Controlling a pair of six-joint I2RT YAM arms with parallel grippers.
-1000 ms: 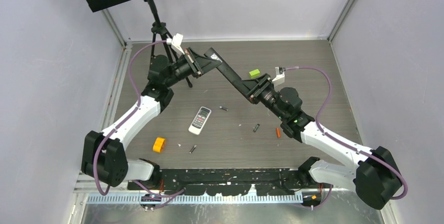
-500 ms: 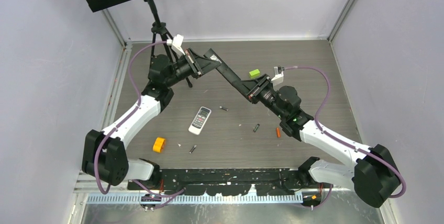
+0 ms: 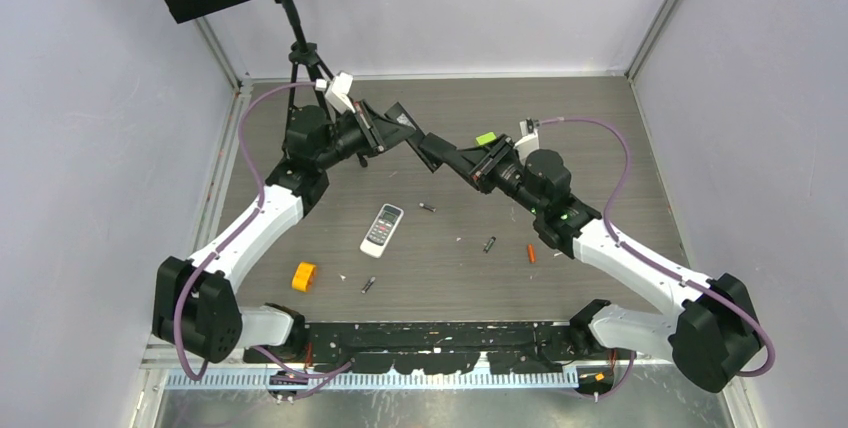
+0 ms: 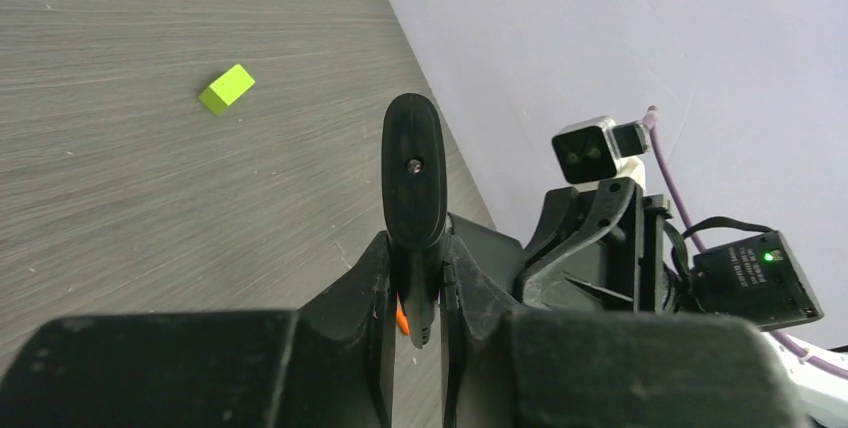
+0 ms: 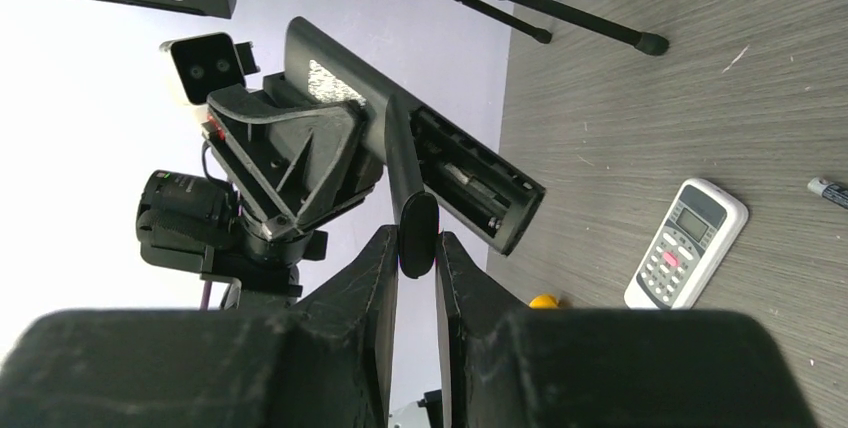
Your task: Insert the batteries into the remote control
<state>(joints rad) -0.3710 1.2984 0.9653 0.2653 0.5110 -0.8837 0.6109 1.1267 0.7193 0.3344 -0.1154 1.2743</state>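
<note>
Batteries point(image 3: 368, 285), tiny slim cylinders, lie loose on the dark grey wood-grain table point(image 3: 620, 138). Four show in the overhead view, all away from both grippers.

- **Far left corner:** a black perforated metal plate on a black tripod stand point(image 3: 297, 48) stands at the back.
- **Front left:** a chunky orange plastic block point(image 3: 304, 275) sits near the front edge, and the first dark battery point(image 3: 368, 285) lies to its right.
- **A little farther back:** a white rectangular remote with grey buttons point(image 3: 382, 229) lies face up.
- **Above the table's middle:** the left gripper point(image 4: 414, 258) hangs in the air, its fingers clamped tight on a long black plastic remote point(image 5: 455, 173). The remote's back faces the right wrist camera with the battery compartment uncovered. Whether a cell sits inside cannot be told.
- **Just right of the white remote:** a second dark battery with a pale end point(image 3: 427, 207) lies on the table.
- **Facing the left gripper:** the right gripper point(image 5: 416, 248) has its fingers pinched on a slim black cover strip point(image 5: 402, 168), seen edge-on. The strip's far end meets the black remote, but whether they touch cannot be told.
- **Behind the right gripper:** a small lime-green block point(image 3: 486, 138) lies on the table.
- **Right of centre:** a third dark battery point(image 3: 489, 244) lies on the table, with an orange-red battery point(image 3: 531, 253) near it.
</note>
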